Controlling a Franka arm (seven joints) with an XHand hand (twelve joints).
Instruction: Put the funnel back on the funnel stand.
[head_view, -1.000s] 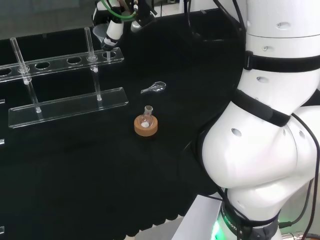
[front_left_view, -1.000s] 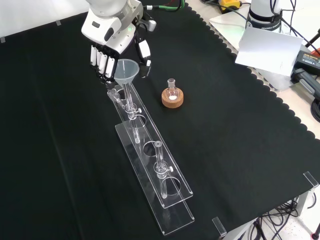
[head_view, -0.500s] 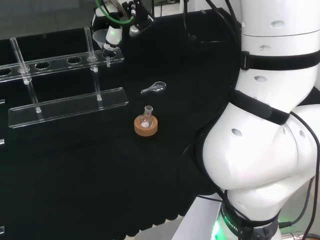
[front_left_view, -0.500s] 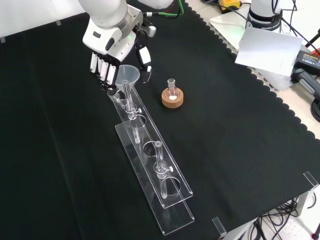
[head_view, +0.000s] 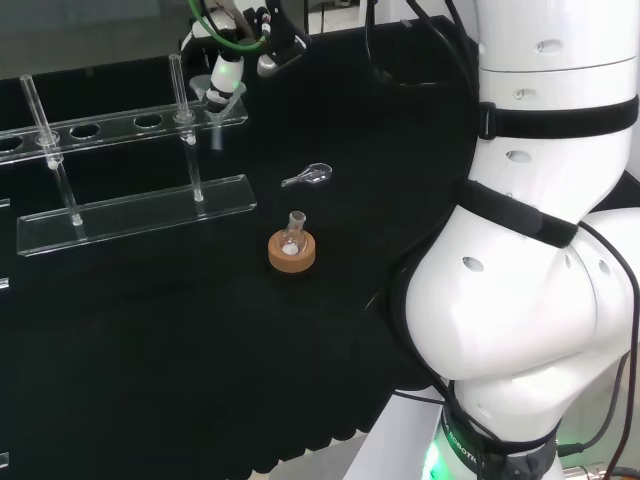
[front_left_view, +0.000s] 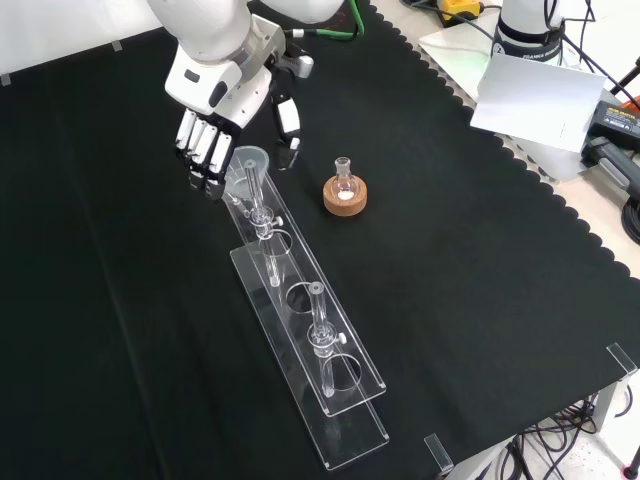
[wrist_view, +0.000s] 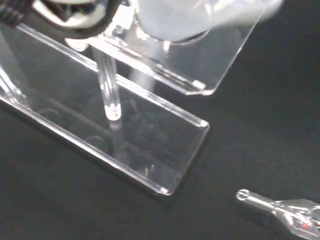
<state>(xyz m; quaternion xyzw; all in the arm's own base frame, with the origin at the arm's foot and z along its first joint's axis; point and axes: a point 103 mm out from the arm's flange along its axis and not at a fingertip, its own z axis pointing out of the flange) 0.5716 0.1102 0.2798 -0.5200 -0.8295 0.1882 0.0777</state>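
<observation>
Front view, upper left: robot hand (front_left_view: 215, 125) w/ fingers relaxed and spread either side of the funnel (front_left_view: 247, 160), not pinching, prob. since funnel's stem sits thru end hole of funnel stand (front_left_view: 310, 340). Right: flask on cork ring (front_left_view: 345, 194), apart.

My arm reached out across the bench, its big white links filling the right side of the head view, and carried my hand (front_left_view: 222, 112) to the far end, near the top left of the front view. My wrist was bent so the palm faced downward. My fingers (front_left_view: 204, 150) hung side by side, nearly straight and pointing down, with the thumb (front_left_view: 288, 120) spread apart from them on the right. In the head view my hand (head_view: 228, 70) sat at the top edge.
</observation>
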